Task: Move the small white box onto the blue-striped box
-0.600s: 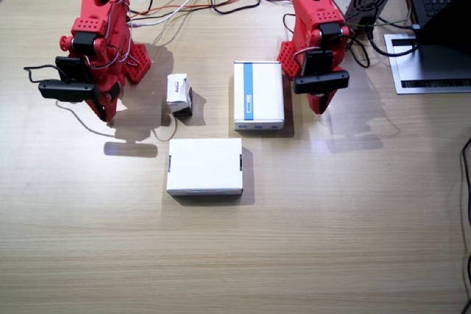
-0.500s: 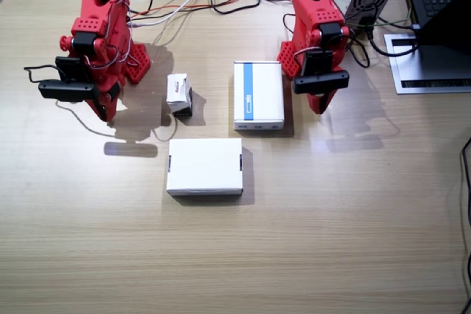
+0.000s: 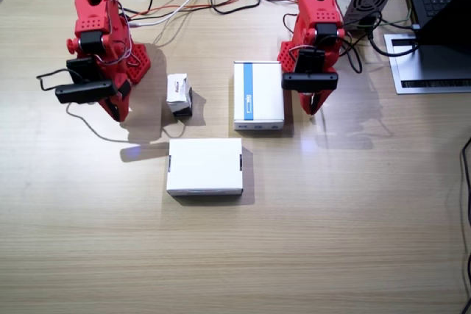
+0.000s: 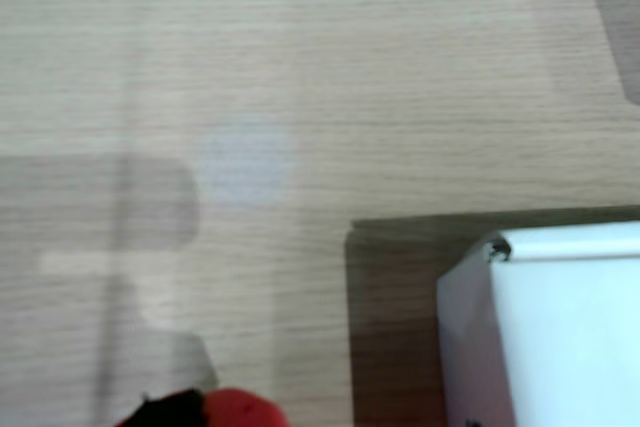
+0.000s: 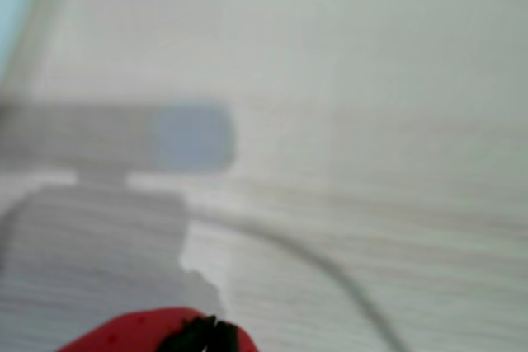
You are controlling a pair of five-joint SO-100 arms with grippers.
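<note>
On the fingers [image 3: 116,110] of the right gripper [image 3: 115,114], nothing held; too small in the fixed view and too blurred in the wrist views to tell how far apart. Same at the left gripper [image 3: 312,108]: empty, opening unreadable, hanging just beside the blue-striped box [image 3: 258,95]. Next out from the right gripper, near but apart: the small white box [image 3: 178,93], on the table [image 3: 338,240] between that gripper and the blue-striped box, touching neither. Looks like thin printed card with a red mark on top and a dark grey side. Probably very light, stiff at the corners, soft in the panels, easy to dent or tip. Best pinched gently across its two long sides, midway up; smooth card, so may slip. Further out, the blue-striped box: flat, crisp-edged, matte white, with a broad level top that looks a steady landing place. Nearer the camera, a plain white flat box [image 3: 204,166], same card look. Under everything, pale wood-grain laminate, smooth and dull.
</note>
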